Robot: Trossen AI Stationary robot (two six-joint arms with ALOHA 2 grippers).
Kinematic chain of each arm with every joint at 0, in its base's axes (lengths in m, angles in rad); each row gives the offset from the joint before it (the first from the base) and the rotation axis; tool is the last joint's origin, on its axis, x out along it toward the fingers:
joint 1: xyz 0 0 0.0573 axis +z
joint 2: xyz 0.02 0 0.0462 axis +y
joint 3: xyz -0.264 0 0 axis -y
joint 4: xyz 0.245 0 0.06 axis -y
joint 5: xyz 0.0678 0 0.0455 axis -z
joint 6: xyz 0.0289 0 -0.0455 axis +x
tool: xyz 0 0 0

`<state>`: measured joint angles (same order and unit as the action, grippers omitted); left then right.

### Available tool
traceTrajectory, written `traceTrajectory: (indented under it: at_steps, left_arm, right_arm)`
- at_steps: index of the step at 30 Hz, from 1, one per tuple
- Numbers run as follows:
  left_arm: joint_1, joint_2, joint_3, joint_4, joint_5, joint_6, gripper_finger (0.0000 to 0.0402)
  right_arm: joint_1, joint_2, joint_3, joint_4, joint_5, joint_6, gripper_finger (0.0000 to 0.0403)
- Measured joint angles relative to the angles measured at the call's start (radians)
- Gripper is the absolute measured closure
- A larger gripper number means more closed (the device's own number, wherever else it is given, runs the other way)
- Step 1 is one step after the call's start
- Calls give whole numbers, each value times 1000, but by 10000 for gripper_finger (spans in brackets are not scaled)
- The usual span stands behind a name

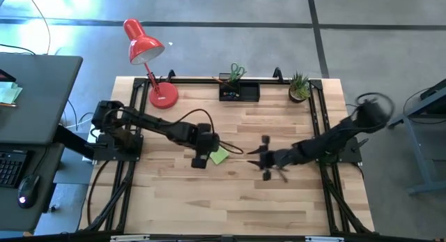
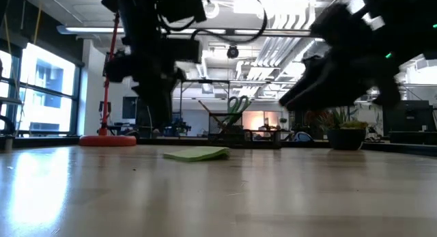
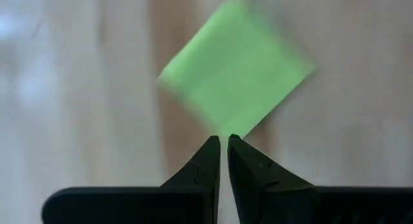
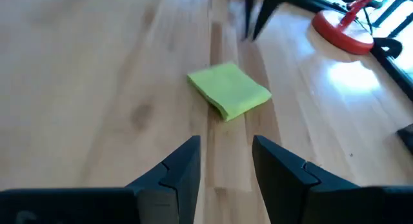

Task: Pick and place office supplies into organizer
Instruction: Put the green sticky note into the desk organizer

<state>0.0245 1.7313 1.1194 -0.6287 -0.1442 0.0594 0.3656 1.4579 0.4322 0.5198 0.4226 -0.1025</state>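
A lime-green square sticky-note pad lies flat on the pale wooden table, turned cornerwise like a diamond; its stacked edge shows as a thin yellow-green block in the right wrist view. Nothing holds it.

The left gripper hangs just beside the pad, on the side toward the red desk lamp's round base. Its two dark fingers are pressed nearly together with only a sliver between them, gripping nothing, and their tips point at the pad's nearest corner. In the low view the pad rests on the tabletop while the gripper stands above and beside it.

The right gripper is on the pad's other side, near but apart from it, fingers partly open with the pad lying ahead of the gap.

Beyond the pad, at the table's far edge, sits the low black rectangular organizer tray, green-handled scissors standing in it.
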Motion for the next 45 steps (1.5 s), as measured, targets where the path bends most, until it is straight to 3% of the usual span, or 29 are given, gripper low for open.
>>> traceTrajectory:
  at_steps: [4,7,14,23,29,45]
  left_arm:
    - [27,1,-29,-53,-91,-42,382]
    - [57,1,-96,-12,-24,-46,383]
    - [87,1,-218,266,145,-42,383]
    - [87,3,-231,361,185,-16,383]
    - [87,7,-231,407,186,-10,383]
    - [87,14,-231,492,191,-7,383]
  right_arm:
    - [2,206,169,-102,131,-147,269]
    - [1,331,291,-195,200,-226,269]
    - [-2,494,507,-338,217,-387,269]
    - [-82,508,582,-486,117,-483,269]
    - [-116,505,583,-482,51,-504,269]
    - [-110,506,582,-399,71,-567,269]
